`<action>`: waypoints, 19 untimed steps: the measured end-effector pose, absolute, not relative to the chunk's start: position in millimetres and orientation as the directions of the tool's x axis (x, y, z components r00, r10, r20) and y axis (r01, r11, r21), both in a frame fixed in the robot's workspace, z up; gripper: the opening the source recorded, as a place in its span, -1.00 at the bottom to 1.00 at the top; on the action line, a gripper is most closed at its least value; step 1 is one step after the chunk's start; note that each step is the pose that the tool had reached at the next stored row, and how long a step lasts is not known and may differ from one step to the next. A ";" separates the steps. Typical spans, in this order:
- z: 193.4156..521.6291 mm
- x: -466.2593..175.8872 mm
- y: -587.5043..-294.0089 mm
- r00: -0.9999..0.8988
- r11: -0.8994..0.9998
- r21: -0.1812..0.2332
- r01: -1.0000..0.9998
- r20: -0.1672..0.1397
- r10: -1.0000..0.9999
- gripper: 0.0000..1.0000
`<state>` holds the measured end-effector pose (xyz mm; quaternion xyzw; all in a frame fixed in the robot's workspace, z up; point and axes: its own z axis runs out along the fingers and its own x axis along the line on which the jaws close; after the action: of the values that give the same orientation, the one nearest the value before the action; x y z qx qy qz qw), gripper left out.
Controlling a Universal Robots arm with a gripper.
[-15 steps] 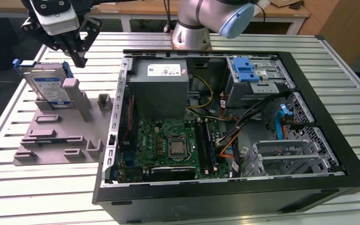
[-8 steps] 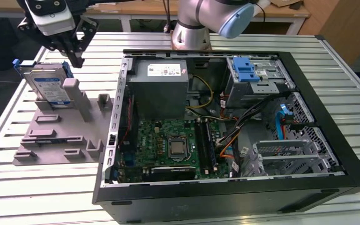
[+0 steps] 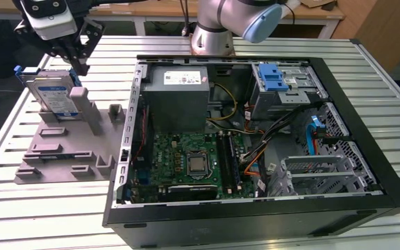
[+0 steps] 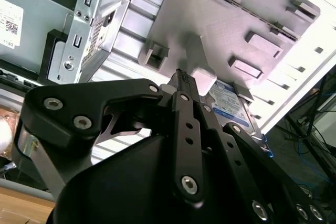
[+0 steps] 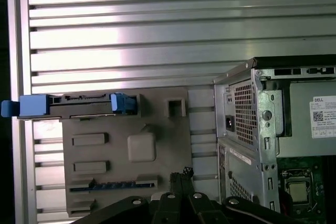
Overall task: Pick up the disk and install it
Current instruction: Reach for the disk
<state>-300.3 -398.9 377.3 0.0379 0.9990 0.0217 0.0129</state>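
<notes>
Disk (image 3: 52,95) stood upright in grey fixture (image 3: 61,156) on tabletop (image 3: 40,219); claw (image 3: 82,65) positioned near disk's top, pressed together, nothing gripped.

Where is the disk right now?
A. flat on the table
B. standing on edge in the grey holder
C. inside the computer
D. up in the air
B: the disk stands on edge in the grey holder, beside the computer case.
</notes>
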 end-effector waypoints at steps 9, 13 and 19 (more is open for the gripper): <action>376.6 -308.9 -398.9 -0.997 0.996 0.044 0.075 -0.024 0.076 -0.79; 376.3 -312.7 -398.9 -0.997 0.996 0.044 0.075 -0.024 0.076 -0.79; 375.8 -318.5 -398.9 -0.997 0.996 0.044 0.075 -0.024 0.076 -0.79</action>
<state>-318.5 -398.9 375.8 0.0379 0.9990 0.0217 0.0129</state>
